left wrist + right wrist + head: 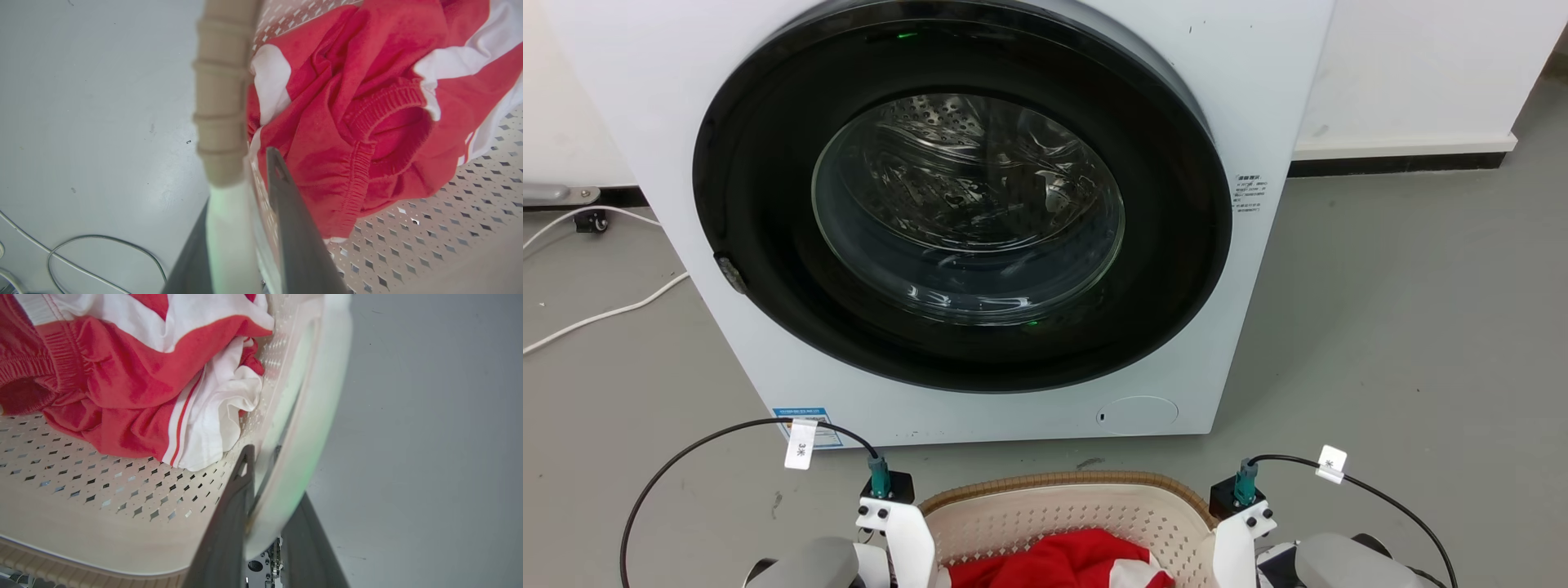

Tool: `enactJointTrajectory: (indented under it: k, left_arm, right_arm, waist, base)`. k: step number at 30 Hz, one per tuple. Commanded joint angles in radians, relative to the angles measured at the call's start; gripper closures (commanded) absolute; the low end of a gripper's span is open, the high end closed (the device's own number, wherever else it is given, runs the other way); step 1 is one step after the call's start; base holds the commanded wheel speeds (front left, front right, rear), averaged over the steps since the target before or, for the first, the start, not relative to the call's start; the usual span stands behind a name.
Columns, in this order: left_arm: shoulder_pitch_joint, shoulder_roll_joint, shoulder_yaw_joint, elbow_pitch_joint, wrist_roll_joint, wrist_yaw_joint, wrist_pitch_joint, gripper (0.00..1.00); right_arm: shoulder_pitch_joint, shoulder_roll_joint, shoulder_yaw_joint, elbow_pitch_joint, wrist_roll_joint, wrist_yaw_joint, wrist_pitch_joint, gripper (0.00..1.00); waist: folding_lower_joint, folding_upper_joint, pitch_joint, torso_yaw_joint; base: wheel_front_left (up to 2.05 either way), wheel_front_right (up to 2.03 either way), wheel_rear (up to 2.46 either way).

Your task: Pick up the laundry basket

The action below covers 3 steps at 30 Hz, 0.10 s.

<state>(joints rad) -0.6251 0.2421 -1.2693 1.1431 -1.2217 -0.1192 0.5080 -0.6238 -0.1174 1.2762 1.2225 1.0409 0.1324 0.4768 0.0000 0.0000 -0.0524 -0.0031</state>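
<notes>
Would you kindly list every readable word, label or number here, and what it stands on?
"3米": left cable's tag, rotated.
Right cable's tag: mark too blurred to read.
Side sticker on the washing machine: too small.
Blue label at its base: too small.

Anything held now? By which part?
The laundry basket, by both side handles: left gripper on the left handle, right gripper on the right handle, fingers straddling each.

Bright, even light; reflections streak the door glass (pixel 968 208); wrist-view foregrounds blur.
</notes>
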Motion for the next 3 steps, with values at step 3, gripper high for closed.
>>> enactJointTrajectory:
  k: [3]
  left_arm:
    - [0.006,0.002,-0.012,0.002,0.006,-0.020,0.018,1.00]
  right_arm:
    - [-0.009,-0.015,0.009,0.011,-0.008,-0.003,0.001,1.00]
  waist:
    - [0.0000,0.0000,0.000,0.000]
  base:
    - [0.00,0.00,0.00]
